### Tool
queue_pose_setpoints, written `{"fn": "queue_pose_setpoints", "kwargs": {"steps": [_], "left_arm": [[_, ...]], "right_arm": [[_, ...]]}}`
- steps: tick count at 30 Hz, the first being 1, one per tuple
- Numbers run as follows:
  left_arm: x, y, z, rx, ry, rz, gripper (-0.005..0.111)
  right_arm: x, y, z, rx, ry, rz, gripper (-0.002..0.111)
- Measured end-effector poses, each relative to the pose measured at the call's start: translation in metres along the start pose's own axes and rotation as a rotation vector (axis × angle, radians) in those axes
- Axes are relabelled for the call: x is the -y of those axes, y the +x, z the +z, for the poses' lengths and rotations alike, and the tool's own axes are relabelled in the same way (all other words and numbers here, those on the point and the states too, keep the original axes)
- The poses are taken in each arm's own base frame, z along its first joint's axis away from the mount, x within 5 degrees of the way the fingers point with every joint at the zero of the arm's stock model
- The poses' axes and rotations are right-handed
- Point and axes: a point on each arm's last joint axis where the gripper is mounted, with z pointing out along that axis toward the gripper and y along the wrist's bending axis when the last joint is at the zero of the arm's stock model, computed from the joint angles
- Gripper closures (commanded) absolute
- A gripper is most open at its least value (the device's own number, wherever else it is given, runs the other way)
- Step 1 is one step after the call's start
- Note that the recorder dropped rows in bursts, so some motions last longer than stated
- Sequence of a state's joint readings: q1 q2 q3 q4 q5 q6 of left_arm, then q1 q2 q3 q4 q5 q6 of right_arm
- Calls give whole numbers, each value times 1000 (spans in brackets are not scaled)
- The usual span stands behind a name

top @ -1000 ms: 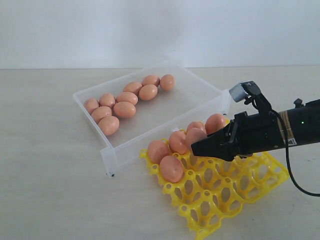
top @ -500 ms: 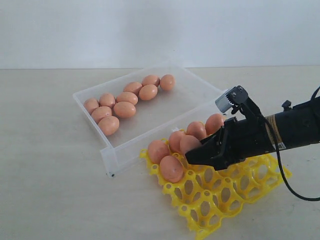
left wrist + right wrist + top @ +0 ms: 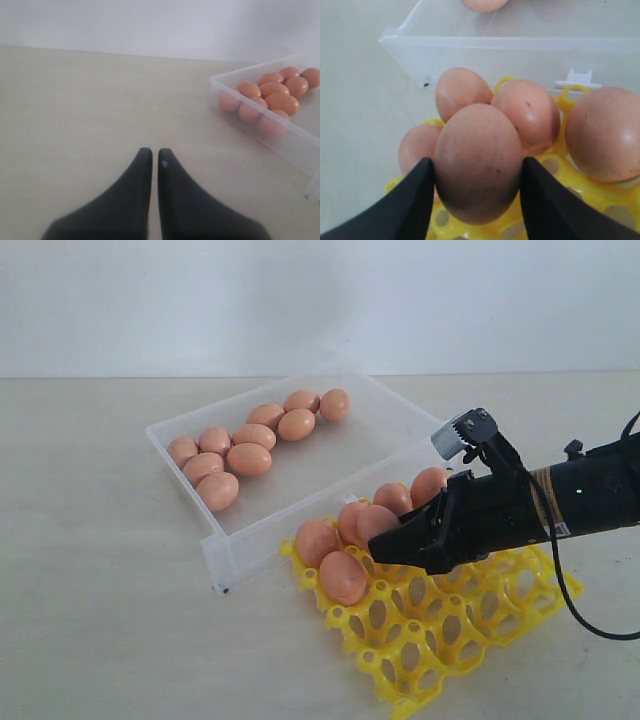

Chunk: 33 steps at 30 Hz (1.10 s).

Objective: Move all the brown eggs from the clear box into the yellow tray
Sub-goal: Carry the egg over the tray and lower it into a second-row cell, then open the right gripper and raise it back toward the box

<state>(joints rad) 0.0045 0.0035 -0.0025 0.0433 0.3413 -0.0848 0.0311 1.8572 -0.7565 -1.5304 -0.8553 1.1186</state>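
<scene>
The right gripper is squeezing one brown egg between its two black fingers. It holds the egg just over the yellow tray, right beside five eggs that sit in cups on the side near the clear box. So this looks like the putting-down step. The next move likely calls for going down slowly into a free cup without bumping the eggs close by, and then letting go softly. Eggs are smooth and round, so a quick drop could make this one roll or crack. Ten more eggs lie in a bunch in the box, toward its left side in the exterior view, so there is a lot left to do. The left gripper hangs over bare table, well away from the tray, with its fingers pressed together and nothing in them. Everything sits on a pale, flat table. Behind it is a plain white wall
</scene>
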Motion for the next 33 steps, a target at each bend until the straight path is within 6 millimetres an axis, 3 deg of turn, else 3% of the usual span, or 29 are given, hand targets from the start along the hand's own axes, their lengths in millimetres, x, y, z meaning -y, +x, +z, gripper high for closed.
{"fn": "queue_pose_setpoints", "kwargs": {"steps": [6, 12, 26, 29, 33], "left_arm": [[0, 0, 0, 0, 0, 0, 103], [0, 0, 0, 0, 0, 0, 103], [0, 0, 0, 0, 0, 0, 103], [0, 0, 0, 0, 0, 0, 103], [0, 0, 0, 0, 0, 0, 103]], "right_arm": [[0, 0, 0, 0, 0, 0, 67], [0, 0, 0, 1, -2, 0, 43], [1, -3, 0, 39, 13, 35, 44], [-1, -7, 0, 79, -11, 57, 51], [-10, -23, -3, 199, -138, 70, 74]]}}
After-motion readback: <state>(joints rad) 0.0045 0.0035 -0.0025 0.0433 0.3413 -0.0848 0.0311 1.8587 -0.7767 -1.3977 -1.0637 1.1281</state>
